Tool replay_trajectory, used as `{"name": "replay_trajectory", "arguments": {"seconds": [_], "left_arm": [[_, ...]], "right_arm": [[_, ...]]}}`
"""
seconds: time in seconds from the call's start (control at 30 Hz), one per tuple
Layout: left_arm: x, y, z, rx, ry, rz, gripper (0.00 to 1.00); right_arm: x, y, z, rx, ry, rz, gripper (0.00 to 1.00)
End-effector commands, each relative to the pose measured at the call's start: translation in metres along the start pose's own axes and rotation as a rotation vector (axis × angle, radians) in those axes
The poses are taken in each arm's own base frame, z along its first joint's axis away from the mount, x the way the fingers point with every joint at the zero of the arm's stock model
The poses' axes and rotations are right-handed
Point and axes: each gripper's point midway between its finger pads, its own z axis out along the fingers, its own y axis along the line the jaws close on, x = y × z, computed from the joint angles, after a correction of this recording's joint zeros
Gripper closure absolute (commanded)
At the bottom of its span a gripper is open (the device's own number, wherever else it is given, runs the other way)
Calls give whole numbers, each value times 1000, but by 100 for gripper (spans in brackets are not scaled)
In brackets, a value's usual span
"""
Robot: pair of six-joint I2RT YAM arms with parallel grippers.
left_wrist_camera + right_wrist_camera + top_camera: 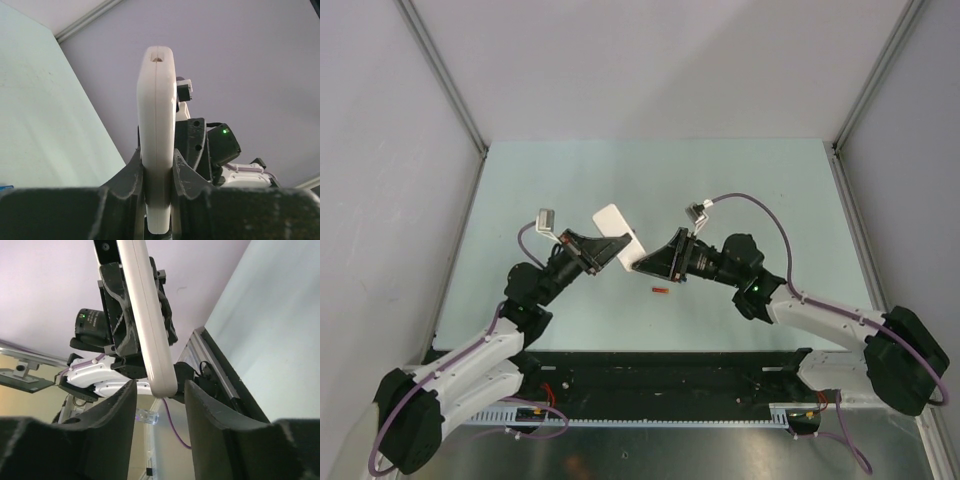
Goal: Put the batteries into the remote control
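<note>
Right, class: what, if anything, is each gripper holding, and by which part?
The left gripper is shut on the remote control, pinching its flat faces around the middle. The right gripper holds nothing: open, its fingers flank one end without touching.

Left hand (608, 250) grips remote control (616, 226) (showing white).

Pale green table (740, 190), grey walls (650, 60)

One remote control (618, 230), one orange-red battery (660, 291), one left hand (607, 250), one right hand (650, 262).
</note>
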Motion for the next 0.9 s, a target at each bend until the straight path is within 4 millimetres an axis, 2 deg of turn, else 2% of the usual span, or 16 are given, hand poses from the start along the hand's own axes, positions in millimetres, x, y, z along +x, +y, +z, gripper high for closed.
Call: {"name": "replay_trajectory", "arguments": {"seconds": [0.0, 0.07, 0.1, 0.13, 0.17, 0.23, 0.27, 0.3, 0.47, 0.63, 0.87], "left_arm": [[-17, -17, 7, 45, -61, 95, 100], [-17, -13, 7, 29, -61, 110, 100], [-18, -13, 8, 26, -64, 125, 100], [-18, -5, 7, -13, -65, 144, 100], [-19, -6, 6, -18, -72, 162, 100], [-18, -1, 7, -61, -68, 204, 100], [-19, -2, 7, -65, -70, 217, 100], [-17, -3, 8, -69, -61, 235, 100], [-14, -1, 7, -98, -61, 265, 100], [-8, 0, 7, -113, -53, 279, 100], [-6, 0, 7, -122, -53, 292, 100]], "right_arm": [[0, 1, -9, 54, -13, -24, 47], [-7, 5, -12, 75, -49, -33, 40], [-3, -4, -14, 124, -37, -29, 39], [-7, -8, -14, 157, -60, -31, 37], [-12, -1, -13, 161, -71, -39, 36], [-10, -11, -13, 222, -60, -34, 36], [-12, -7, -11, 225, -59, -35, 36], [-10, -16, -9, 254, -43, -24, 36], [-6, -23, -1, 253, -25, 12, 39], [-11, -24, 6, 238, -37, 32, 46], [-17, -18, 13, 198, -62, 45, 46]]}}
